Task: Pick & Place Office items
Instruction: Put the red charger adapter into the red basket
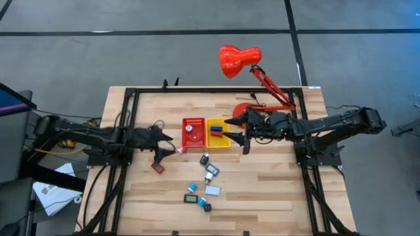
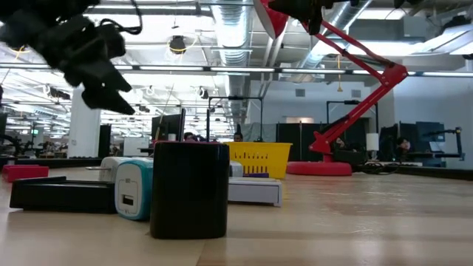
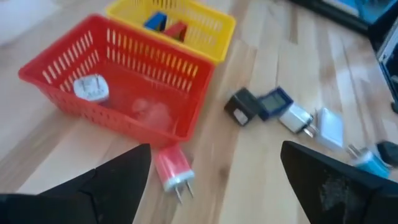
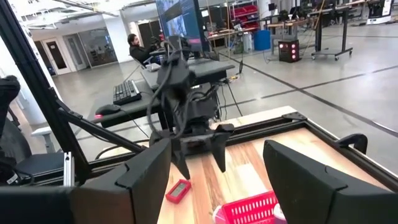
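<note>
- Table is carrying everything; red bin and yellow bin are sitting side by side at its middle, the yellow one on the right.
- Left gripper is hanging just left of the red bin with its fingers spread wide and nothing between them; it is the nearer arm for the next pick.
- Right gripper is waiting at the yellow bin's right edge, fingers apart and holding nothing.
- Red plug is lying on the wood just outside the red bin's near wall, right below the left gripper's open fingers, prongs pointing away from the bin; its long axis is running roughly across the bin wall.
- Most remaining office items are lying scattered nearer the table's front edge, to the right of the left gripper and apart from it.
- White piece is lying inside the red bin.
</note>
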